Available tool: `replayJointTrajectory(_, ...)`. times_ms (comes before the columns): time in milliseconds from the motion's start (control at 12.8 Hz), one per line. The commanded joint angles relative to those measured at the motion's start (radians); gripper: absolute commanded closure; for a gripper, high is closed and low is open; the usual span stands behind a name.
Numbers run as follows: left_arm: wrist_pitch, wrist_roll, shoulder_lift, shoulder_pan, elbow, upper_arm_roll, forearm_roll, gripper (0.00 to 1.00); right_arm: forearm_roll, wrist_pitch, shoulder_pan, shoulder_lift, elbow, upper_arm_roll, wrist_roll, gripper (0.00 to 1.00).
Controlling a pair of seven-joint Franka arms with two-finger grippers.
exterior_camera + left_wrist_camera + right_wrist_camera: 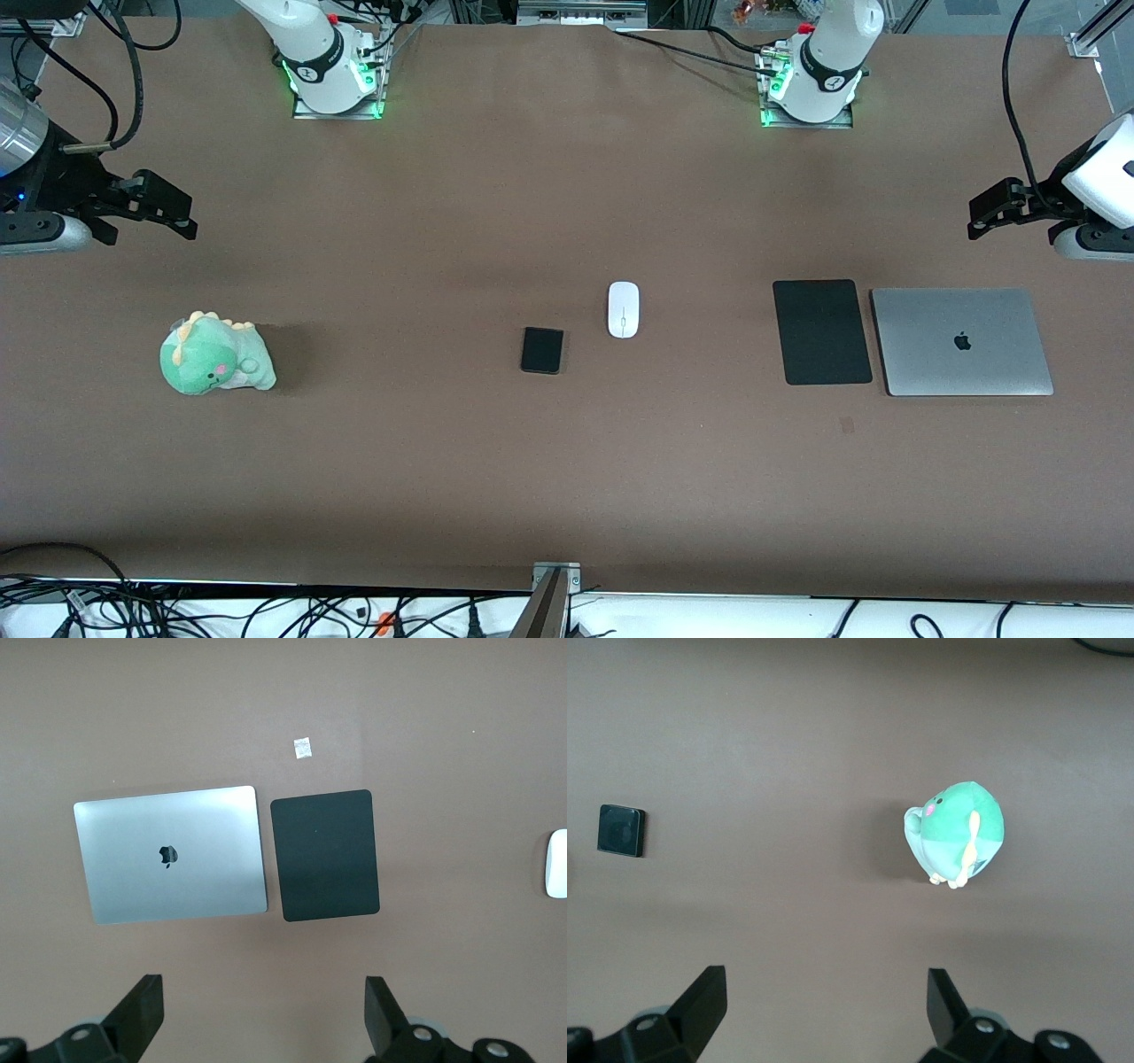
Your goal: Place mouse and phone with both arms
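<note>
Counts: two arms, two grippers, one plush dinosaur, one phone, one mouse, one mouse pad, one laptop.
Right gripper [182, 217]: up in the air at the right arm's end of the table [567, 478]; fingers spread wide with nothing between them, as the right wrist view shows [824, 1010].
Plush dinosaur [215, 354]: green and white, on the table toward the right arm's end, nearer to the front camera than the spot the right gripper hangs over; also seen from the right wrist [957, 833].
Phone [542, 350]: flat on the table near its middle, well apart from both grippers; long axis runs toward and away from the front camera, leaning slightly. Seen at the edge of the right wrist view [621, 830].
Mouse [624, 309]: just beside the phone, toward the left arm's end and a little farther from the front camera; not touching it. Long axis and grey midline run toward and away from the front camera. Well apart from both grippers.
Mouse pad [822, 332]: black, between mouse and laptop, just beside the laptop.
Laptop [962, 341]: grey, closed, toward the left arm's end.
Left gripper [983, 213]: up over the table at the left arm's end; fingers wide apart and empty in the left wrist view [264, 1014].
</note>
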Motion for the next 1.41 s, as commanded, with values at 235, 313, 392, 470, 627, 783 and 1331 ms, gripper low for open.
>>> replayJointTrajectory(235,-0.020,0.015,0.010,0.000,0.028,0.006,-0.025,0.00,-0.009,-0.012,-0.002,0.002,0.017,0.001,-0.005,0.00)
replayJointTrajectory(313,-0.020,0.015,0.010,0.000,0.028,0.006,-0.025,0.00,-0.009,-0.010,-0.003,0.002,0.017,0.000,-0.017,0.00)
replayJointTrajectory(392,-0.021,0.015,0.010,0.000,0.026,0.004,-0.025,0.00,0.000,-0.004,-0.005,0.011,0.014,0.000,-0.014,0.00)
replayJointTrajectory(470,-0.023,0.015,0.010,0.000,0.024,0.003,-0.034,0.00,0.003,-0.003,-0.002,0.022,0.017,0.001,-0.008,0.00)
replayJointTrajectory(627,-0.075,0.020,0.028,-0.012,0.023,-0.003,-0.048,0.00,-0.006,0.005,0.021,0.043,0.014,0.001,0.003,0.00)
replayJointTrajectory(783,-0.110,0.015,0.058,-0.037,0.017,-0.029,-0.066,0.00,-0.029,0.020,0.046,0.068,0.014,0.001,-0.005,0.00)
replayJointTrajectory(1331,0.159,0.003,0.329,-0.072,0.004,-0.230,-0.249,0.00,-0.027,0.036,0.038,0.112,0.017,-0.005,-0.014,0.00)
